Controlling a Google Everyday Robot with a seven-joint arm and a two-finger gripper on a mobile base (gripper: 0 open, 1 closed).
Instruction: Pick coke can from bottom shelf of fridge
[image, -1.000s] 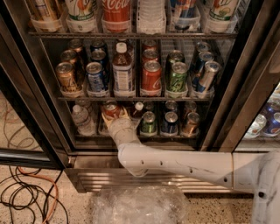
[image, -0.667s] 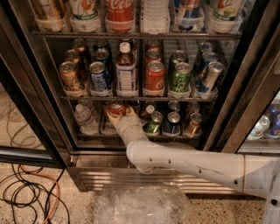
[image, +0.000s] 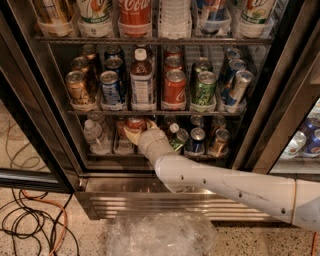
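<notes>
From the one camera view, the main change over the last second is in the arm. It lay nearly level across the steel base of the fridge, and now it slopes up from the lower right toward the left. That has carried the gripper a little to the right over the bottom shelf. The gripper was already around the coke can. It is still right at the can and covers the lower part of it. The gripper is already pinching the can.

The can has moved a little to the right with the gripper. It is held just to the right of its lane at the left-centre of the bottom shelf, near the front. I read this as the start of the way out, with the grasp already made. The lift out is not yet done.

The can is small and red with a silver top, and it seems to stand upright. Only its upper part shows, and I can make out no lettering. A clear water bottle stands near it on the left. A green can leans just beside the wrist on the right, so I judge the way out to be tight.
</notes>
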